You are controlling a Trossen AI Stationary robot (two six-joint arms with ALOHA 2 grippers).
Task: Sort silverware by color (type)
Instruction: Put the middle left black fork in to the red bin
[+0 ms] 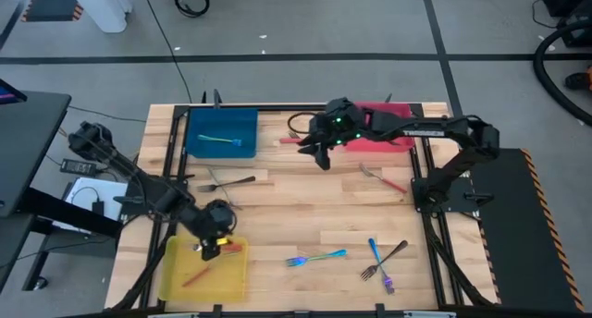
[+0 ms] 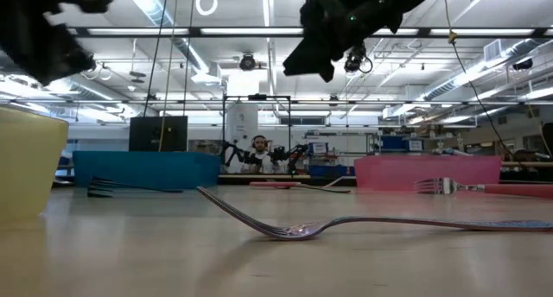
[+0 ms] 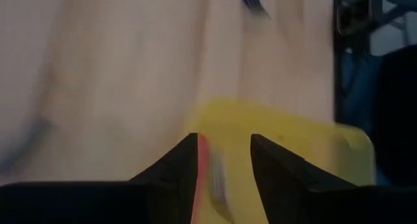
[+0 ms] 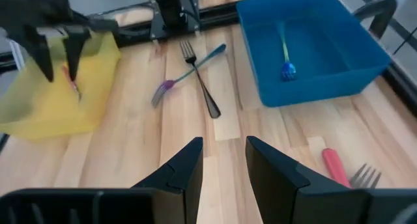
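Note:
My left gripper [image 1: 211,248] hangs open over the far edge of the yellow tray [image 1: 176,281], fingers pointing down; the right wrist view shows it too [image 4: 57,71]. A red-handled utensil [image 1: 228,249] lies under it in the tray near its far rim, showing between the fingers [image 3: 210,168]. A second red utensil [image 1: 196,276] lies in the tray. My right gripper [image 1: 319,155] is open and empty, raised above the table between the blue tray [image 1: 222,133] and the red tray [image 1: 388,138]. A teal fork [image 4: 285,55] lies in the blue tray. My left gripper stands open, fingers pointing down from above, with the red-handled utensil [image 4: 73,84] just below and beside one fingertip [image 4: 73,61]. Whether that finger touches it, I cannot tell. The utensil rests on the yellow tray.
Two crossed forks [image 1: 224,181] lie near the blue tray. Red-handled forks lie by the red tray [image 1: 384,179] and ahead of my right gripper [image 1: 289,140]. An iridescent fork [image 1: 316,258] and a crossed pair [image 1: 384,261] lie toward the near edge.

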